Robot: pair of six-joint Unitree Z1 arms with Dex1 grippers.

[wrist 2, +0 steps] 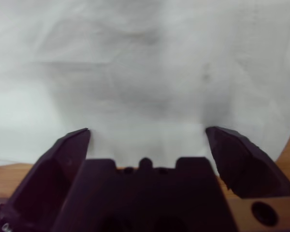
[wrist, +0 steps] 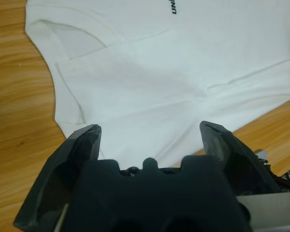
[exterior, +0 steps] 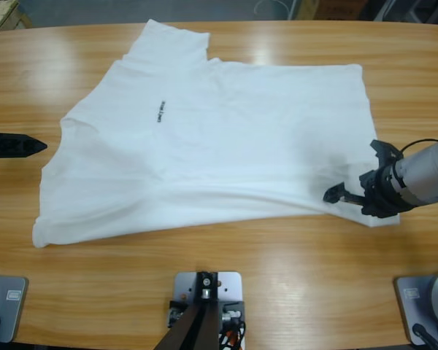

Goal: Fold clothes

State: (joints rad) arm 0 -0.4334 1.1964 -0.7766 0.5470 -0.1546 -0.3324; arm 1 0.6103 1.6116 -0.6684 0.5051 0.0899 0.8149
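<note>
High view: T-shirt [exterior: 226, 146] flat, table [exterior: 226, 277] margins around.

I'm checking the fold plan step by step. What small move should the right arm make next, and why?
Probably lift the right gripper a little and draw it back off the T-shirt. Its jaws are open right over the shirt's edge near one corner, with white cloth filling the right wrist view. The left gripper is also open, off the far end of the shirt, above the wooden table.

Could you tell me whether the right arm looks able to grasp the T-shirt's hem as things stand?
Probably yes: the right end effector is open at the white T-shirt edge, cloth lies flat between its jaws, and nothing blocks it.
</note>
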